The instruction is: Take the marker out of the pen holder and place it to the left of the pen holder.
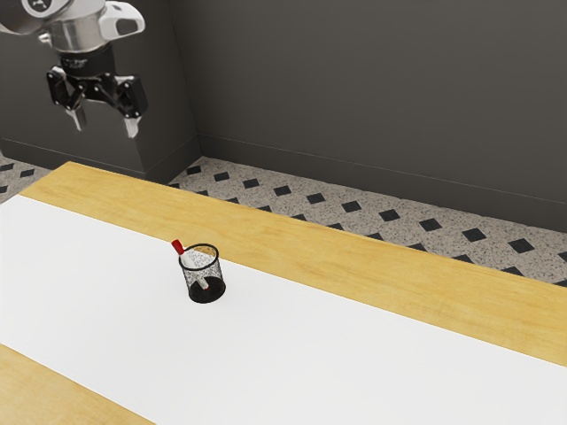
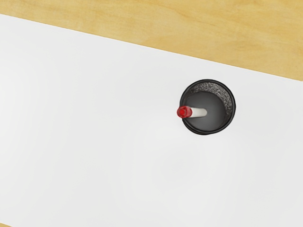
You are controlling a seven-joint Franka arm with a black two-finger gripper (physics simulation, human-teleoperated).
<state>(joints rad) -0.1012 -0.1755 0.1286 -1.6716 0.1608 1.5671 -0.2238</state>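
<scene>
One red-capped marker (image 2: 185, 112) tilts in blk pen holder (image 2: 226, 96); arm mark (image 1: 37, 3) illegible.

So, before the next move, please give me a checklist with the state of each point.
1. Black two-finger gripper open, nothing between its fingers: ok.
2. Black round mesh pen holder upright on the white strip: ok.
3. White marker with red end leaning inside, red end above the rim: ok.
4. Gripper at the marker: not ok, it hangs away from it.
5. Marker free to slide out: cannot tell.
</scene>
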